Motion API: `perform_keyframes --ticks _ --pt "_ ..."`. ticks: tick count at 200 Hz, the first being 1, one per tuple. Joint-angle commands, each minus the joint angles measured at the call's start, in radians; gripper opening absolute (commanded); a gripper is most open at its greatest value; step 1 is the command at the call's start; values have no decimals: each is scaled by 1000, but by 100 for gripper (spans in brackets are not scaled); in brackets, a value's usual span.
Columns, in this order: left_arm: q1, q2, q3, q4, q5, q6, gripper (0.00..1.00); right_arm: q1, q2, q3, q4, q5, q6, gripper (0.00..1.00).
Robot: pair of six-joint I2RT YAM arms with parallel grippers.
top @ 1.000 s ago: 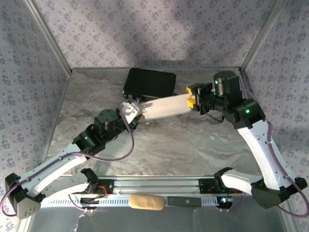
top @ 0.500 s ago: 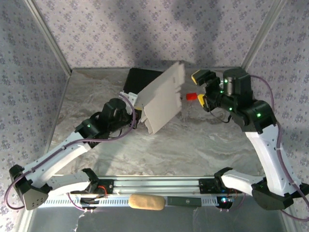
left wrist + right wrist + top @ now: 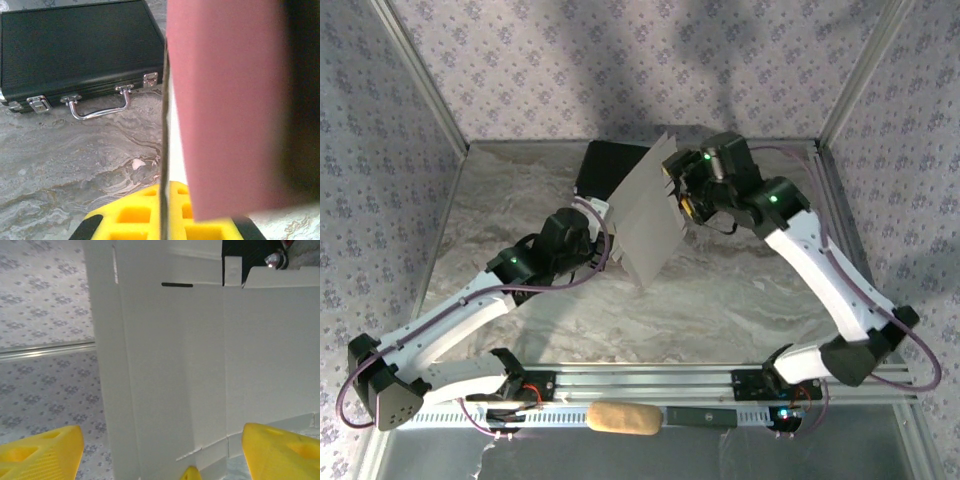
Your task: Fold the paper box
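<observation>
- Left gripper [image 3: 162,217]: yellow fingers pressed together on the near edge of the paper box [image 3: 225,100], a flat unfolded pink sheet seen edge-on.
- Right gripper [image 3: 160,452]: fingers spread wide, facing the sheet's pale side; contact cannot be told.
- Room: black hard case [image 3: 75,50] just behind; bare marble table [image 3: 740,300] in front.
- Sheet: raised mid-rear, tilted, long axis roughly near-to-far.

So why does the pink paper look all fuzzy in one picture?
Left wrist view: the paper box is so near the camera that it blurs, while the black case behind is sharp; top view: shadows darken the back wall.
</observation>
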Motion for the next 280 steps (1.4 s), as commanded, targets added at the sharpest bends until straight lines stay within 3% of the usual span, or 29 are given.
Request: perform_keyframes --ticks 1,38,123,175,280 --pt "-8 -14 -13 -15 39 64 0 9 43 57 49 -44 4 83" --pt "-13 -17 -23 -17 53 103 0 23 134 120 73 -96 -25 77" --pt "-21 -32 -42 -8 42 137 0 -7 186 65 120 -209 -30 50" --pt "-20 -35 -45 -3 33 140 0 -10 183 -11 149 -249 -12 44" --pt "-20 -62 -81 22 33 136 0 -24 124 -115 202 -225 8 4"
